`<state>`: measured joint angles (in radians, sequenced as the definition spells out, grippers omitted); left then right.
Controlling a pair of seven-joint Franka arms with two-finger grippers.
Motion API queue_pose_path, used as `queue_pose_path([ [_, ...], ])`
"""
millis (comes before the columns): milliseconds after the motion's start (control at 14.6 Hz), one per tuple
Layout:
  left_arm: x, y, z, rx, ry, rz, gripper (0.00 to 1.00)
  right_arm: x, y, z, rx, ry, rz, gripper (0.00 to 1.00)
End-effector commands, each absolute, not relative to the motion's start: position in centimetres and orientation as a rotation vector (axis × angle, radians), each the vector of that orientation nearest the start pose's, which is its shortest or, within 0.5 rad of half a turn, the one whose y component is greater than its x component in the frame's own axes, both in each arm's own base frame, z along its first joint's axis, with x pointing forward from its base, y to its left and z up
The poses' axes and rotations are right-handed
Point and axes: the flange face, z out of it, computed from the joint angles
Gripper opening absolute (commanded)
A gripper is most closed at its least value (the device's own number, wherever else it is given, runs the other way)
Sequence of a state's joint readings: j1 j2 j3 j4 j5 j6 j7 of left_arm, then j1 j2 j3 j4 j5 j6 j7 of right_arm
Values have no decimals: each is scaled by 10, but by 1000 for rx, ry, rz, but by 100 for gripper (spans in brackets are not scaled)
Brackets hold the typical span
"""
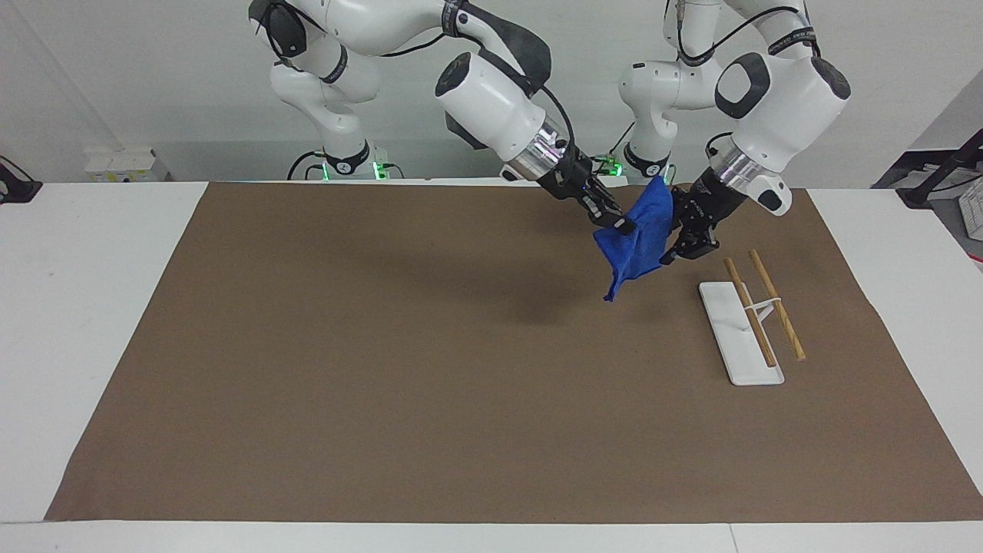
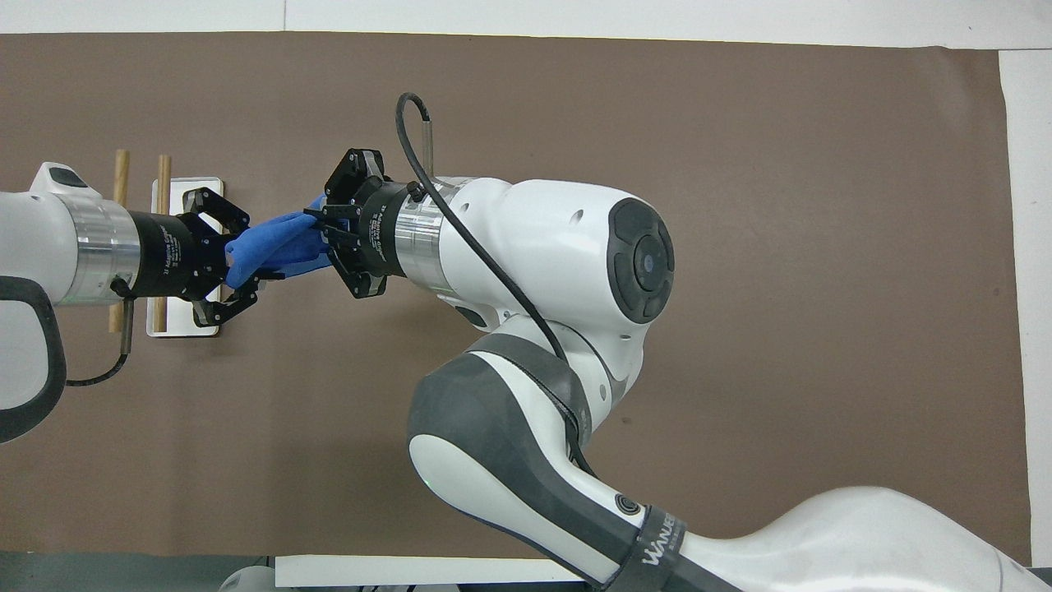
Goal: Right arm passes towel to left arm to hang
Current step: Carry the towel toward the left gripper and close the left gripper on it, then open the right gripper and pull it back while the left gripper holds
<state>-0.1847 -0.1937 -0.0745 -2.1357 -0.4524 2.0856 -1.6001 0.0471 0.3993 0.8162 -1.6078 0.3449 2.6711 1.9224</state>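
Right gripper clamps bunched royal-blue towel (image 1: 639, 240) as left closes on it, lower corner dangling.

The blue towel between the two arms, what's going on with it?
A handover in mid-air. The right claw is shut on the towel, which hangs above the brown mat. The left claw has its fingers around the towel's other edge, though a firm grip can't be confirmed. The rack with two wooden rods stands nearby with nothing hung on it.
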Motion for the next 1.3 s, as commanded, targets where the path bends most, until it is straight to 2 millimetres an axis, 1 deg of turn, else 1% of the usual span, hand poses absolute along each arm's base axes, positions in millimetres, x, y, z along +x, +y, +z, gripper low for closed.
queue_pose_path([
  [0,483,-160,506,-2525,-2400,406,0,528,463,547,-1661,1519,495,0],
  [68,484,-159,507,-2562,-2366,397,0,528,463,548,-1660,1518,494,0],
  [205,490,-154,512,-2721,-2232,339,0,528,463,547,-1661,1519,495,0],
  [274,496,-149,515,-2803,-2149,313,0,528,463,547,-1661,1519,495,0],
  [411,505,-134,520,-2901,-2057,253,0,528,464,547,-1664,1518,495,0],
  [479,507,-133,523,-2963,-1986,224,0,528,464,547,-1664,1518,495,0],
  [548,509,-130,523,-3022,-1906,198,0,528,464,547,-1665,1518,496,3],
  [616,512,-124,526,-3068,-1849,168,0,529,462,546,-1664,1525,500,22],
  [685,514,-112,527,-3084,-1818,160,0,530,462,542,-1665,1532,508,57],
  [753,514,-110,528,-3096,-1789,170,0,528,463,542,-1687,1515,492,99],
  [890,518,-108,537,-3113,-1793,128,0,529,461,540,-1724,1482,449,100],
  [959,521,-107,539,-3121,-1788,110,0,528,459,539,-1764,1442,414,100],
  [1027,524,-103,542,-3128,-1786,95,0,522,457,534,-1831,1382,355,100],
  [1096,528,-96,544,-3127,-1783,92,0,517,447,529,-1919,1307,261,100],
  [1233,533,-89,550,-3205,-1644,53,0,500,433,505,-2107,1138,127,100],
])
